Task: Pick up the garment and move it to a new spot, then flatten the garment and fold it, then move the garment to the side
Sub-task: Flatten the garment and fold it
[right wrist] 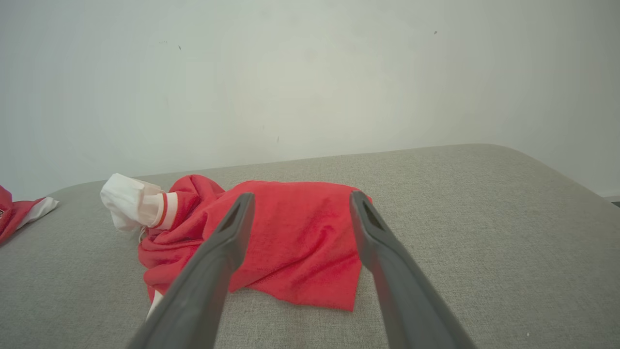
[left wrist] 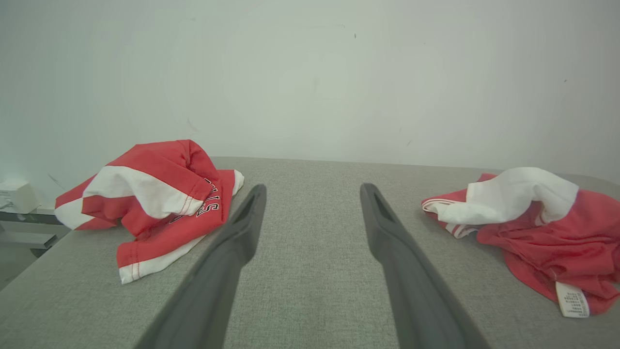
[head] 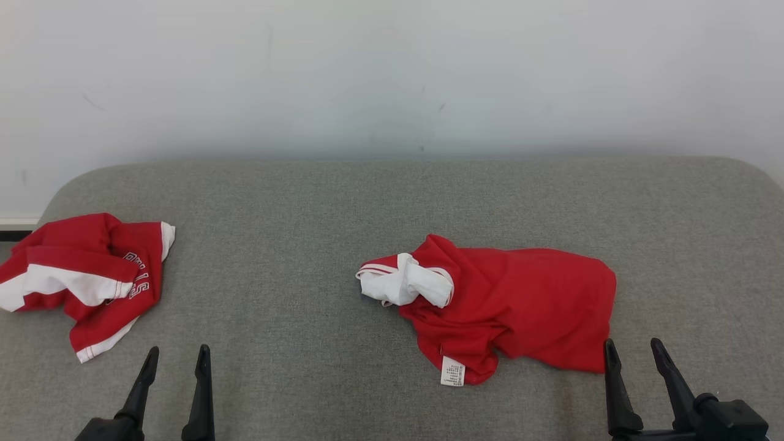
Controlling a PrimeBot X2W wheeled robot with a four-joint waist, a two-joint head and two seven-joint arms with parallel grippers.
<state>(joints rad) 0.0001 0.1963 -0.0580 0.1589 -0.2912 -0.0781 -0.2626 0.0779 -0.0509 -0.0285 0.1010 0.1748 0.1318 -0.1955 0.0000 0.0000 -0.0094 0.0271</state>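
Note:
A crumpled red garment (head: 520, 300) with a white sleeve and a white care label lies right of centre on the grey padded table (head: 343, 202); it also appears as the garment (right wrist: 290, 242) and the garment (left wrist: 557, 237). A second red-and-white garment (head: 92, 275) with lettering lies bunched at the far left, seen again as the second garment (left wrist: 160, 198). My left gripper (head: 176, 358) stands open near the front edge, right of that heap, with nothing between its fingers. My right gripper (head: 634, 352) is open just in front of the red garment's near right corner.
A pale wall (head: 392, 73) rises behind the table. The table's rounded corners show at the back left and back right. A small white box (left wrist: 17, 196) sits on a ledge beyond the table's left edge.

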